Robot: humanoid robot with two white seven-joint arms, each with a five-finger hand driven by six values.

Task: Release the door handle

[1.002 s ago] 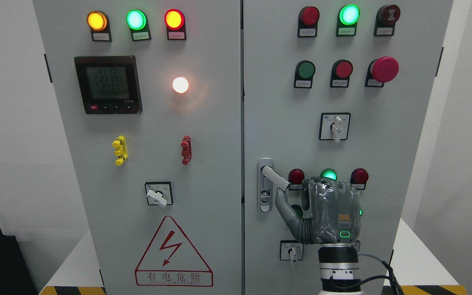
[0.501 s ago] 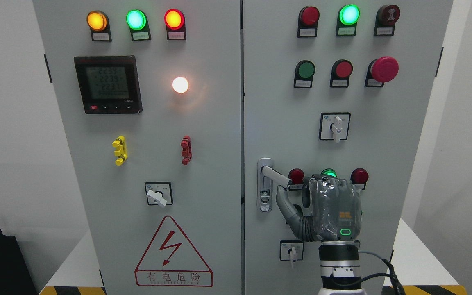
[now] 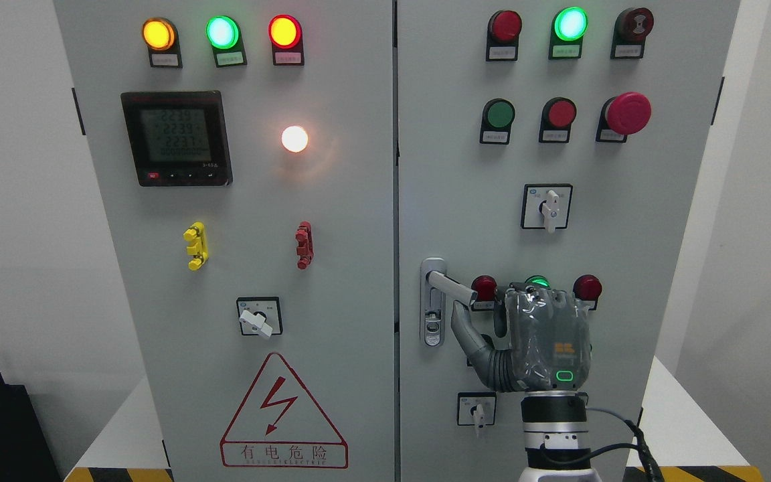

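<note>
Since the earlier frame, door handle (image 3: pixel 451 288) has barely moved, still tilted slightly down to the right; it sits at the right cabinet door's (image 3: pixel 626 221) left edge. Right hand (image 3: pixel 526 335) trails beside it, fingers loosely curled, thumb just under the lever; contact unclear. Risk: thumb snags the smooth metal lever on withdrawal.

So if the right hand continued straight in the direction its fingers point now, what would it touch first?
The right hand points upward along the cabinet door. Straight up, its fingers would probably meet the green indicator lamp just above them first. Depth is unclear, so they might pass in front of it.
</note>
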